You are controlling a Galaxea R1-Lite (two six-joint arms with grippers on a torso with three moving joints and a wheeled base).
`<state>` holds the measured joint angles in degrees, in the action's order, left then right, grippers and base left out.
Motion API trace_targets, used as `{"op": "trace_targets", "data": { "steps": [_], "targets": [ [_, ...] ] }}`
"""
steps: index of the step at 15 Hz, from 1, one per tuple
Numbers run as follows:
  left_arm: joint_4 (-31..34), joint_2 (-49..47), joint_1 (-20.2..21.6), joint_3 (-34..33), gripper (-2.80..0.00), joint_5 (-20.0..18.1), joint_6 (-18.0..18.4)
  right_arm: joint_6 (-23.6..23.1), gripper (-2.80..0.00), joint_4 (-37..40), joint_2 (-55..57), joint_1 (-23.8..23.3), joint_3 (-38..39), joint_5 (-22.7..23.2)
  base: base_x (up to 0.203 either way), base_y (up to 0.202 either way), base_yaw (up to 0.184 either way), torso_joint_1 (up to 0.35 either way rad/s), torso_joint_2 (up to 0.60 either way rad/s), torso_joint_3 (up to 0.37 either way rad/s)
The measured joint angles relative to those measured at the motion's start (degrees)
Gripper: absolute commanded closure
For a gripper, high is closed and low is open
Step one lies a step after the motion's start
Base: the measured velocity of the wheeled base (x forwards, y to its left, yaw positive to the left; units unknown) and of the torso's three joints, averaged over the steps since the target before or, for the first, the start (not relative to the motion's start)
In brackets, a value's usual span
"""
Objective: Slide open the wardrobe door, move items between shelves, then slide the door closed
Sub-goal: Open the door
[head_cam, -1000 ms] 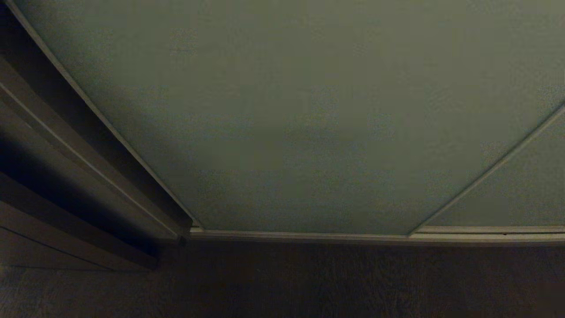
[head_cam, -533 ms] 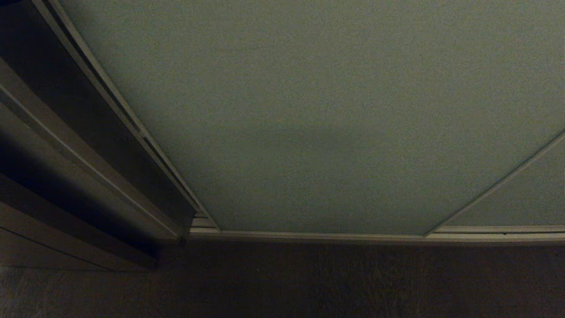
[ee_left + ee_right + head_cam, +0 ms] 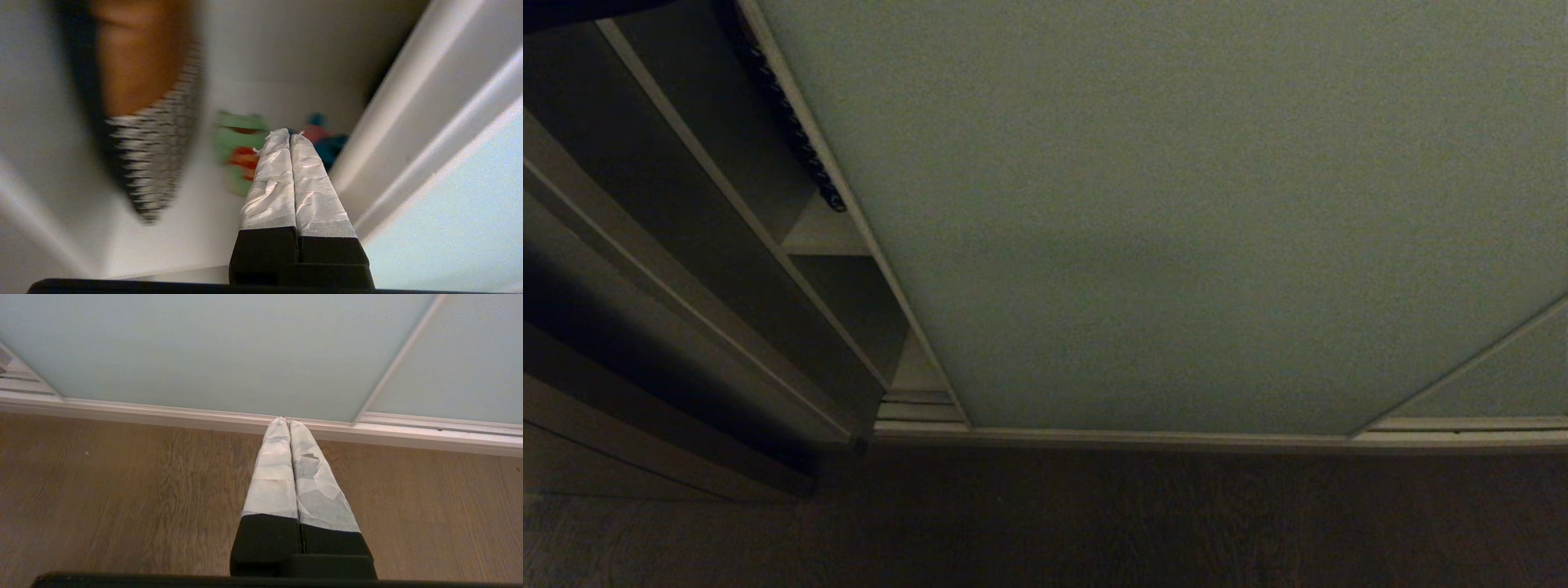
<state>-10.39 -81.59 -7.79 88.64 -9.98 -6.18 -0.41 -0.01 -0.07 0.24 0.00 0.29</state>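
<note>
The sliding wardrobe door, a pale grey-green panel, stands partly slid to the right. The gap at its left edge shows off-white shelves. In the left wrist view my left gripper is shut and empty, close beside the door's pale edge frame. It points into a shelf where a green frog with a red patch and a teal-blue animal lie. My right gripper hangs shut and empty over the wooden floor, pointing at the door's bottom rail. My left arm shows as a dark shape in the top left corner of the head view.
A black-and-white houndstooth cushion with an orange-brown piece stands near the toys. Its dark patterned side shows along the door's edge. The dark brown door frame stands at the left, a second door panel at the right.
The door has slid to the right, widening the gap at its left edge until the shelves inside show. The floor and bottom rail sit where they were.
</note>
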Motion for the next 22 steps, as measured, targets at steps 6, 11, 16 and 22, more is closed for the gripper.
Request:
{"op": "trace_targets", "data": {
  "steps": [6,11,16,22],
  "targets": [
    [0.0,-3.5,-9.54,-0.02,0.0,1.67,1.69,0.0,0.0,-0.04,0.0,0.0,0.0,-0.02,0.0,0.0,0.0,0.0,0.0,0.0],
    [-0.02,-6.29,-15.27,1.39,0.0,2.71,2.35,0.0,0.0,-0.04,0.0,0.0,0.0,0.0,0.0,0.0,0.0,0.0,0.0,0.0],
    [-0.22,-7.66,-21.58,1.6,0.0,3.08,3.04,0.0,0.0,-0.01,0.0,0.0,0.0,0.0,0.0,0.0,0.0,0.0,0.0,0.0],
    [0.25,-8.69,-27.06,1.55,0.0,2.68,2.71,0.0,0.0,-0.06,0.0,0.0,0.0,0.01,0.0,0.0,0.0,0.0,0.0,0.0]
  ]
}}
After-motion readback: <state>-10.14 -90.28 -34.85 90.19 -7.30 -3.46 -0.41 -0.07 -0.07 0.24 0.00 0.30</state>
